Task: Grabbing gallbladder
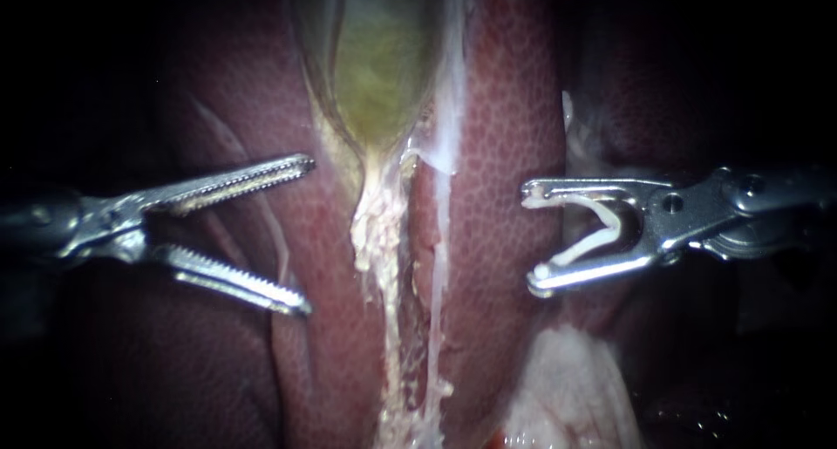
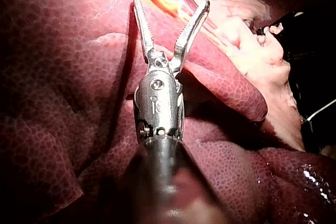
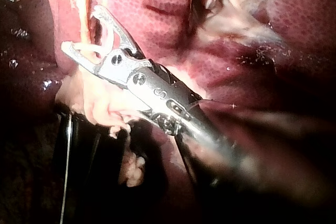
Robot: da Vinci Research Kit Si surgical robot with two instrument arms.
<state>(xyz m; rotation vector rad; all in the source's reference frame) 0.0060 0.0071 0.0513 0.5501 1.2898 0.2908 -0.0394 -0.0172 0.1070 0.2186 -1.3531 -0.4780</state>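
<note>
Yellow-green tapering gallbladder (image 1: pixel 379 74) lies twelve-to-six o'clock, narrow end at six; left instrument (image 1: pixel 307 234) at nine gapes empty, right instrument (image 1: pixel 532 235) at three clasps a white V-shaped clip (image 1: pixel 614 229).

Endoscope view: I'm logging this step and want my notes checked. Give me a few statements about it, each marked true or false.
1. The left instrument grips the gallbladder. False: its jaws stand open and apart from it, over the liver.
2. The right instrument holds a white clip between its jaws. True.
3. The left instrument's jaws are toothed. True.
4. The clip is closed around a tube. False: it is spread wide in a V shape, with nothing inside it.
</note>
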